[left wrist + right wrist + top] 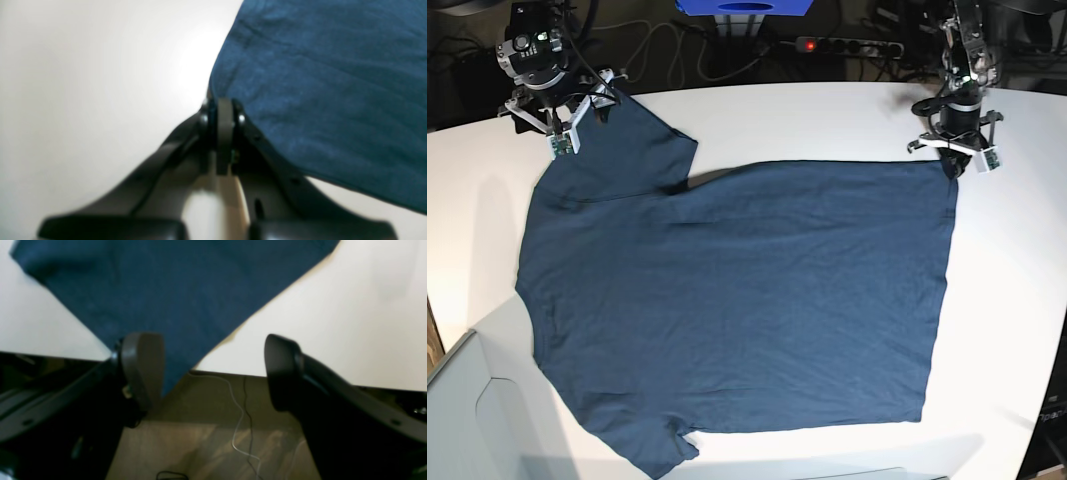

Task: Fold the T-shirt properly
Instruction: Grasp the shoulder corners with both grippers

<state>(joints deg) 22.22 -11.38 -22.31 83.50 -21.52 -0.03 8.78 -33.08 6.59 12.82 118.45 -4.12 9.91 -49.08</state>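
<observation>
The T-shirt (737, 300) lies spread flat on the white table (827, 110), covering most of the surface from 9 o'clock to 3 o'clock in the base view. Fabric: plain dark navy blue, soft heathered weave, with shallow wrinkles across the body. The hem edge runs straight along the 3 o'clock side; the shoulders lie toward 9 o'clock. One short sleeve extends toward 11 o'clock, the other toward 7 o'clock, its tip slightly curled.

Left gripper (226, 110): positioned at the hem corner at 2 o'clock in the base view. In the left wrist view the jaws are pressed together with no visible gap, meeting right at the fabric edge. The cloth appears pinched between them, though blur prevents full confirmation.

Right gripper (213, 370): positioned at the sleeve at 11 o'clock in the base view. The jaws stand wide apart and hold nothing. In the right wrist view, one finger (141, 366) overlaps a fabric corner that overhangs the table edge; the other finger stands clear of the cloth. Cables (240, 420) lie on the floor below.
</observation>
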